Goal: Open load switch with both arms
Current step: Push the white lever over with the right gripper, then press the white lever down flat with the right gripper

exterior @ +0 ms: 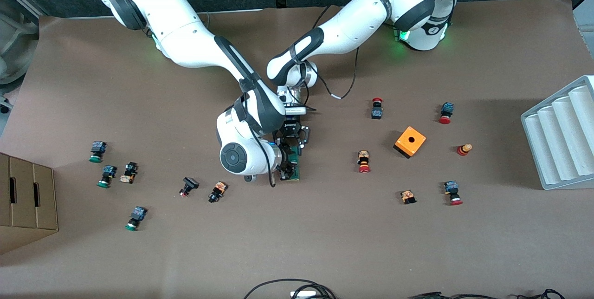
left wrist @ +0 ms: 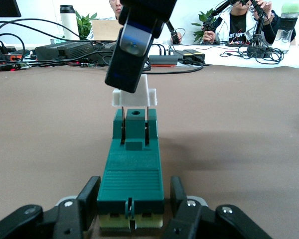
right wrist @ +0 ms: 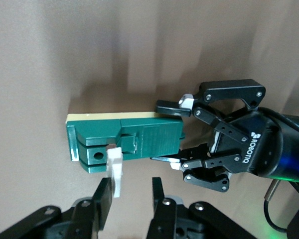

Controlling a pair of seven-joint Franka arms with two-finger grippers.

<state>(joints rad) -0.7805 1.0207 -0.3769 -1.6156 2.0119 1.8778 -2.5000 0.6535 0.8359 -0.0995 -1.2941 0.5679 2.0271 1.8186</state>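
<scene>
The load switch (exterior: pixel 293 169) (left wrist: pixel 132 174) (right wrist: pixel 139 139) lies flat mid-table, a dark-green block on a pale base. My left gripper (exterior: pixel 295 149) (left wrist: pixel 133 185) (right wrist: pixel 162 133) is shut on its ribbed end, one finger on each long side. The white end piece (left wrist: pixel 152 98) (right wrist: pixel 114 169) stands raised off the green body on two thin pins. My right gripper (exterior: pixel 287 167) (right wrist: pixel 132 188) comes down at a slant from the right arm's end and is part open, with one finger at this white piece. One of its fingers (left wrist: pixel 132 55) hides the piece's top in the left wrist view.
An orange cube with a hole (exterior: pixel 409 141) and several red-capped buttons (exterior: pixel 377 108) lie toward the left arm's end, by a white ribbed tray (exterior: pixel 561 141). Green-capped buttons (exterior: pixel 97 151) and a cardboard box (exterior: pixel 25 197) lie toward the right arm's end.
</scene>
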